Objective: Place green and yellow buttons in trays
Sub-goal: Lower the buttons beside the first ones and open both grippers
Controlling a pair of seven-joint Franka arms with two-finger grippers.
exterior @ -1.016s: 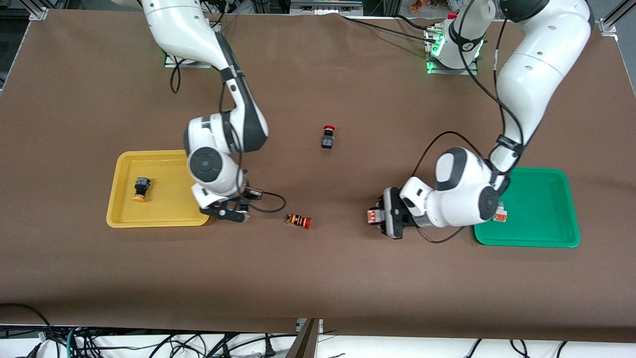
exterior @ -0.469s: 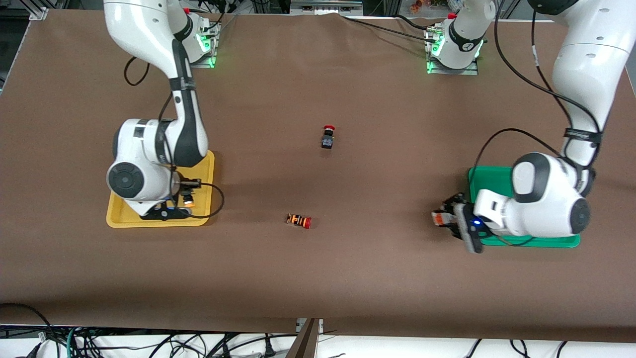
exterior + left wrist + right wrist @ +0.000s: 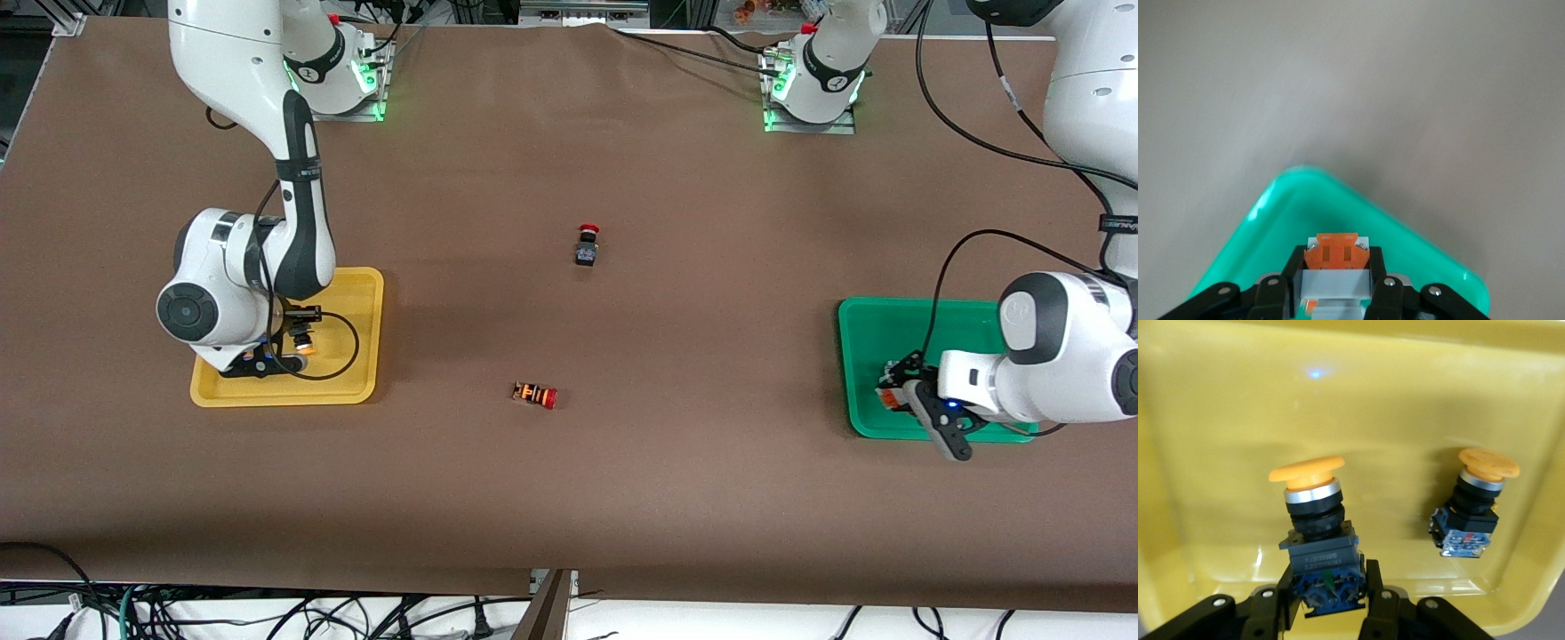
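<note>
Right gripper (image 3: 1328, 600) clamps a yellow-capped button (image 3: 1315, 537) over the yellow tray (image 3: 360, 293) beside another (image 3: 1471, 503); left gripper (image 3: 1336, 283) grips a green button (image 3: 1335, 263) over the green tray (image 3: 889, 316)

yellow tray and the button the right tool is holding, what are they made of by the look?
Yellow tray: probably glossy molded plastic; it shows a light glint and soft reflections. Held button, clamped in the right tool: matte yellow-orange cap, likely plastic, over a shiny silvery collar, metal or plated, on a black plastic-looking body.

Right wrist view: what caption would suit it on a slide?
Right gripper holds a yellow-capped button over the yellow tray, where a second button already lies.
</note>
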